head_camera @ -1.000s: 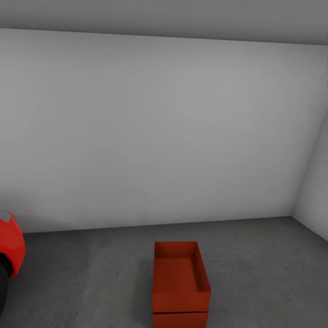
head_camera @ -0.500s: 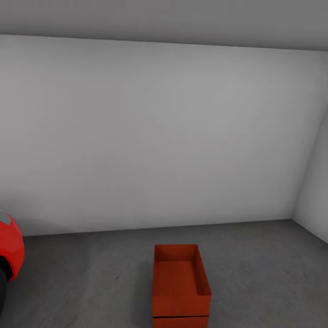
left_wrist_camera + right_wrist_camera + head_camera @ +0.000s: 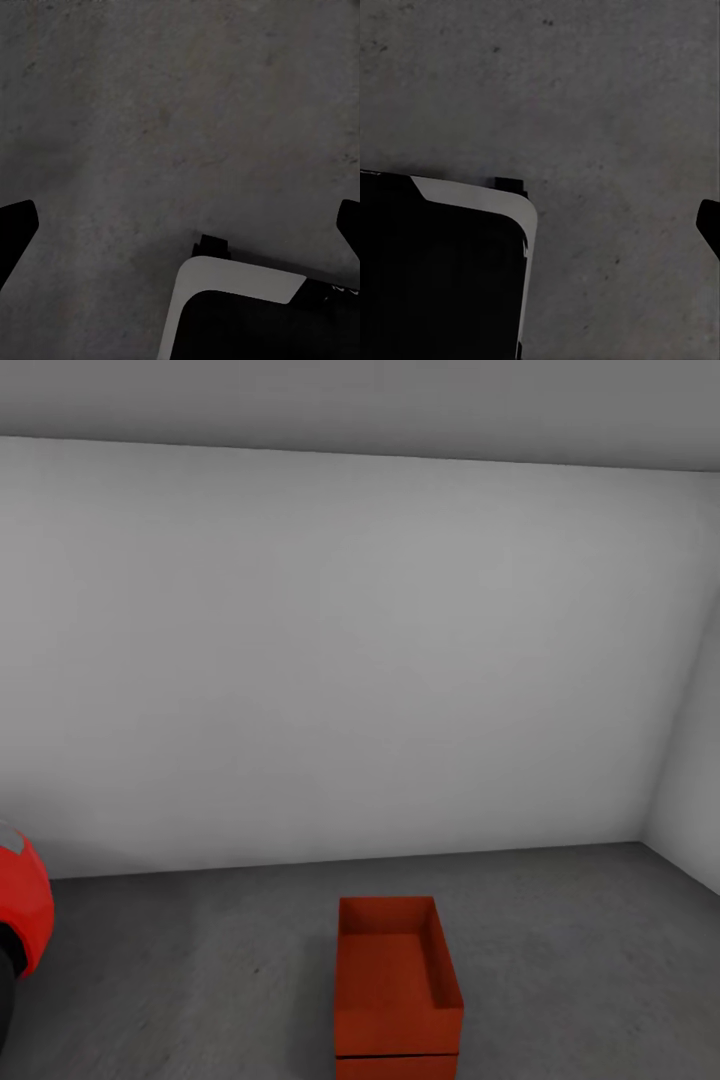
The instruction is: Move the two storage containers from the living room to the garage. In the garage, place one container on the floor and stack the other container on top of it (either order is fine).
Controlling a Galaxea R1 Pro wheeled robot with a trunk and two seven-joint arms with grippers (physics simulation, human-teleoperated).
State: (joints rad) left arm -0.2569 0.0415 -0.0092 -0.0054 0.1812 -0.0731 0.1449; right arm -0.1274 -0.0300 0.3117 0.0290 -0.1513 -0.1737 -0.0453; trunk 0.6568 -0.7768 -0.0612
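With both containers already stacked point(image 3: 397, 985) on the garage floor point(image 3: 560, 950), long axis running away, straight ahead between both released, empty hands point(image 3: 180, 225).

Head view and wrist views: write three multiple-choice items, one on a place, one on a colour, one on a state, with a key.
1. Where is the upper storage container?
A. on the lower storage container
B. on the red car
C. against the back wall

2. What colour is the floor?
A. light wood
B. dark grey
C. white

3. The left gripper is:
A. shut on a container
B. shut on a cloth
C. open

Key: 1 A, a seam splits the stack; 2 B, rough grey surface; 3 C, fingers spread wide over bare floor.
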